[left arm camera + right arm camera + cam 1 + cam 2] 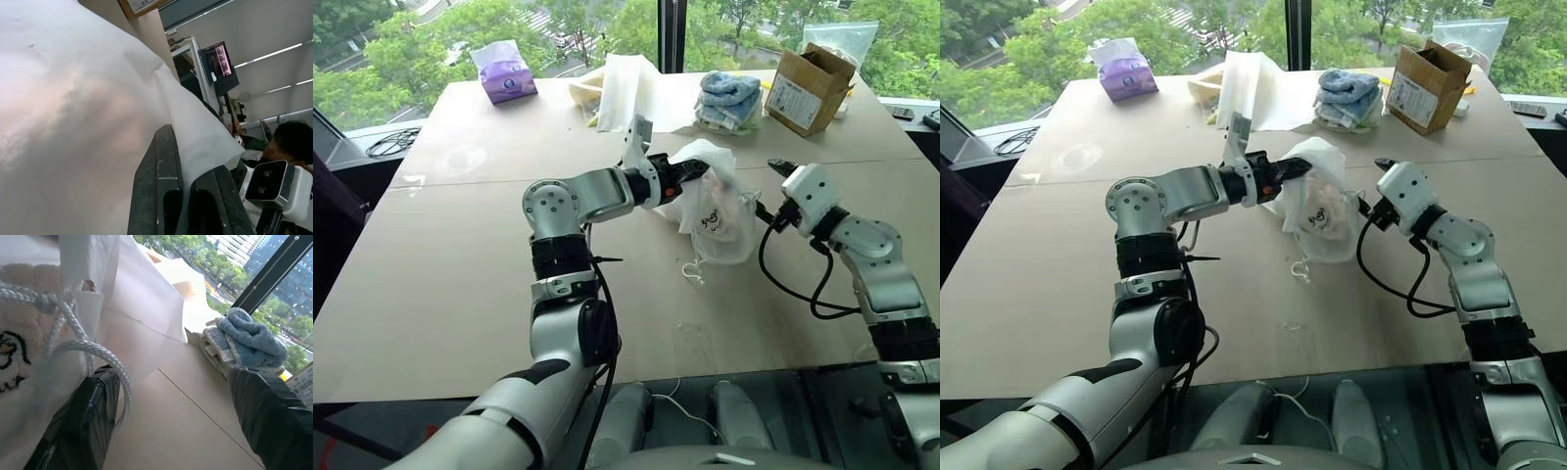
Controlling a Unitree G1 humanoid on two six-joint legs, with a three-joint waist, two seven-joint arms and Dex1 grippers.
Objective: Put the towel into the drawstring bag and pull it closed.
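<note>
Left eye view: thin white semi-sheer drawstring bag (717, 211) hanging above the tan table (460, 274), top edge pinched in the closed left gripper (690, 171). Right gripper (166, 421) parted beside it, white cord loop (105, 357) draped over one finger, unclamped. Cream towel (22, 340) visible inside the bag.

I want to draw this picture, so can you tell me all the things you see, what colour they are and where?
drawstring bag: one, white and see-through, held up over the middle of the table, its cord hanging
towel: one, cream with a dark drawing, inside the bag
table: one, light wood
tissue pack: one, purple, far left end
fabric sheet: one, cream, far middle
stack of towels: one, blue and white, far right of the sheet
cardboard box: one, brown, far right
cable: one, black, left of the table
left tool: one, black, shut on the bag's top
right tool: one, black, open beside the cord
</note>
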